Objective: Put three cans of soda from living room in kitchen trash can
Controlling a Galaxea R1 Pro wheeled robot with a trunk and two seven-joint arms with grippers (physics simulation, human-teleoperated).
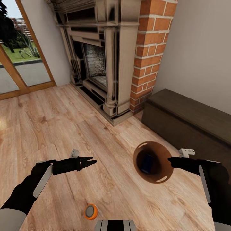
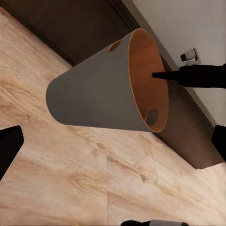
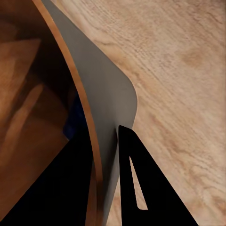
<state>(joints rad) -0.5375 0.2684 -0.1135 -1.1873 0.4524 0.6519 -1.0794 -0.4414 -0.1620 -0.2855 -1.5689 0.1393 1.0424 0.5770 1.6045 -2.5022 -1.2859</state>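
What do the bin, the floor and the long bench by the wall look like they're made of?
The bin: probably thin metal or plastic, matte grey outside and glossy copper-brown inside with a thin rim. The floor: light wood planks showing grain and knots, slightly satin. The bench: dark brown wood, seemingly matte, though its grain is too faint to confirm.

The head camera looks forward and down from above both arms, over plank floor (image 1: 64,128). The left wrist camera sits well back from the right gripper (image 2: 157,74), facing the bin (image 2: 99,89) side-on. The right wrist camera presses close against that bin's rim (image 3: 80,108). All three share the bin.
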